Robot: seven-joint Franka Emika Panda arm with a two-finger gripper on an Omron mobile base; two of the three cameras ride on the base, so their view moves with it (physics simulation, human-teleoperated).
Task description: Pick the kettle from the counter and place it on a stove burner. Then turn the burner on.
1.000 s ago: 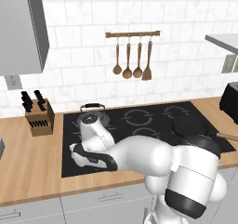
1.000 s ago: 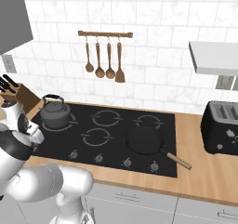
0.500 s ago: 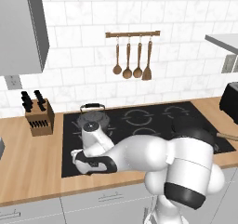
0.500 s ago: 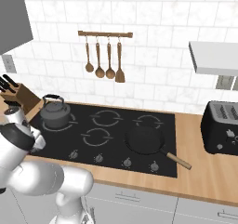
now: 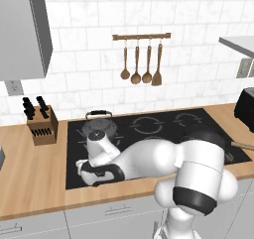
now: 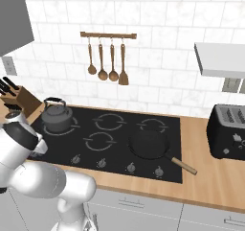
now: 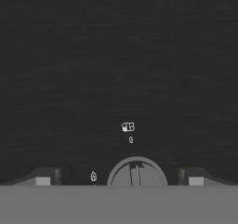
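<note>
A: What colours are on the stove?
B: A dark grey kettle [image 6: 57,119] with a black handle sits on a black glass cooktop [image 6: 158,165] marked with pale grey rings. A black frying pan [image 6: 149,144] has a brown handle.
A: And around it?
B: Light brown wood-grain counter [image 5: 30,183], white marbled tiles [image 6: 158,57], brown wooden spoons [image 5: 141,64].

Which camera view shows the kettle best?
The right base view: the kettle stands whole on the rear-left burner, handle and lid clear. In the left base view the arm hides the kettle's lower front. The hand view looks at the black glass and a knob.
</note>
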